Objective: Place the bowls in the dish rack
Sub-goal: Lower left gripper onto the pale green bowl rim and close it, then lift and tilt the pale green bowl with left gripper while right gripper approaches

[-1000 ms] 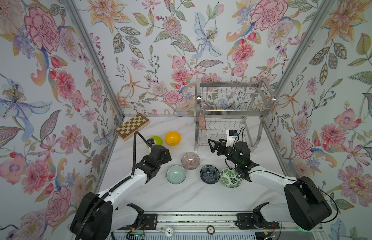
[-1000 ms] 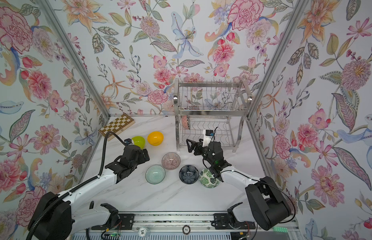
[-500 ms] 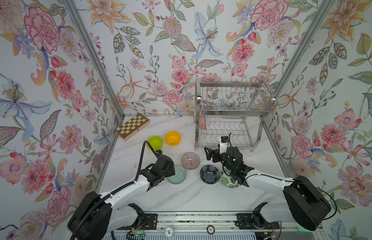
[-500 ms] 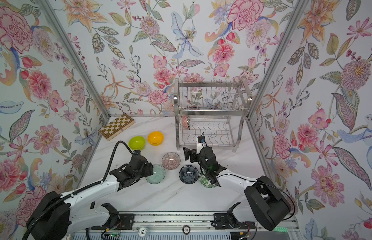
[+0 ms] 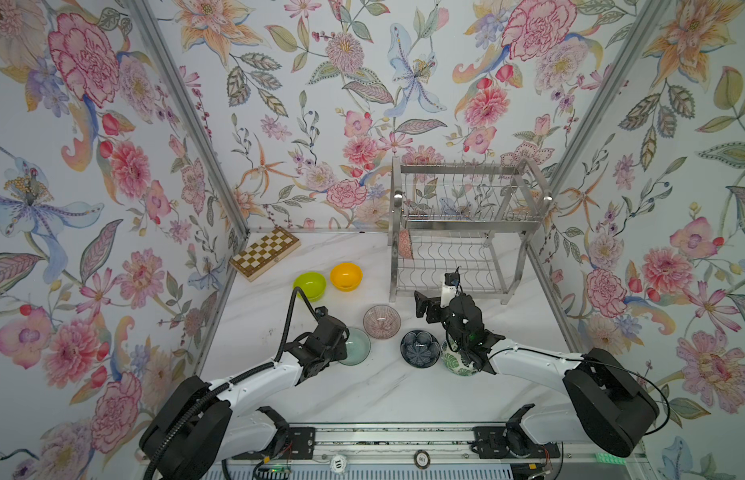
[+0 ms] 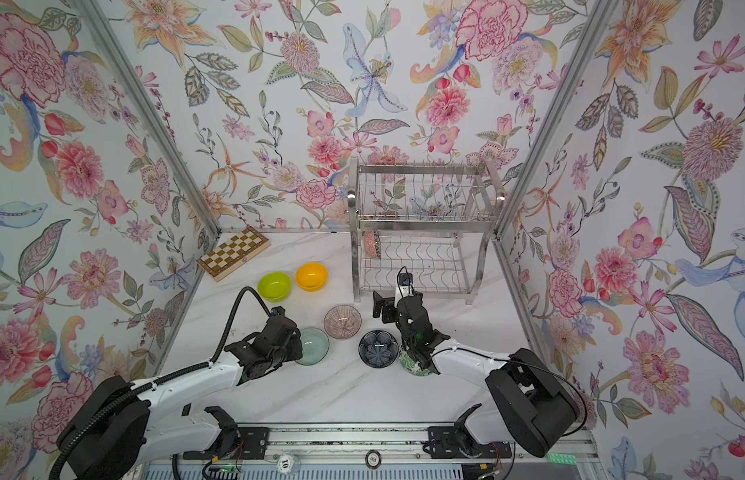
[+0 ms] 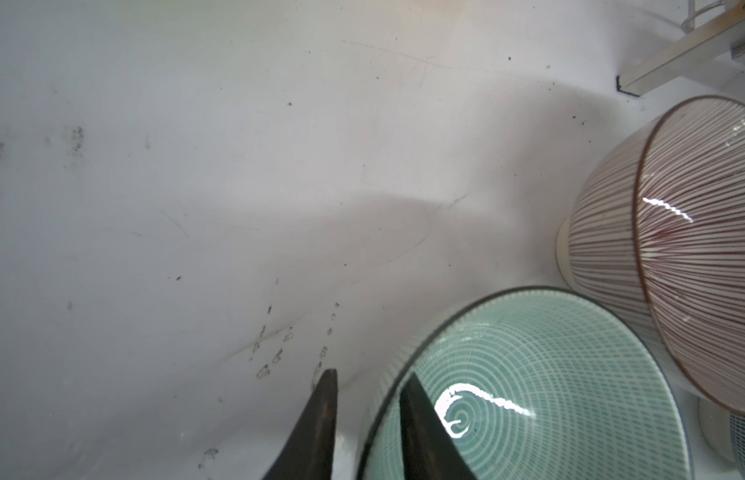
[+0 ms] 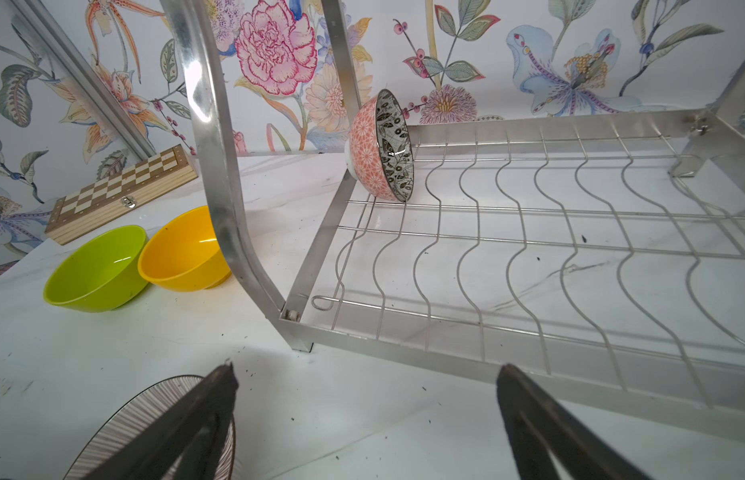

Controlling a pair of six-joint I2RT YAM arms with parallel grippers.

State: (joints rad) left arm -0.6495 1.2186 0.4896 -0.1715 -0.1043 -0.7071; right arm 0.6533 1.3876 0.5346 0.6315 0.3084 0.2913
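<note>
Left wrist view: the left pincer (image 7: pixel 368 376) straddles the rim of the mint bowl (image 7: pixel 549 395) on the bench (image 7: pixel 196 208), jaws nearly together; actual grip unclear. Beyond, the right pincer (image 8: pixel 366 369) hangs spread before the dish rack (image 8: pixel 404 350), a patterned bowl (image 8: pixel 368 153) standing on edge on its lower tier.

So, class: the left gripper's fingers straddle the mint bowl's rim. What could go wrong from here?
The left gripper has only the thin glossy rim of the pale mint bowl between its fingers; lifted, it may slip or tip.
The pink-striped bowl sits close beside it and could get knocked.
The open right gripper hovers before the dish rack, possibly blocking the way in.
</note>
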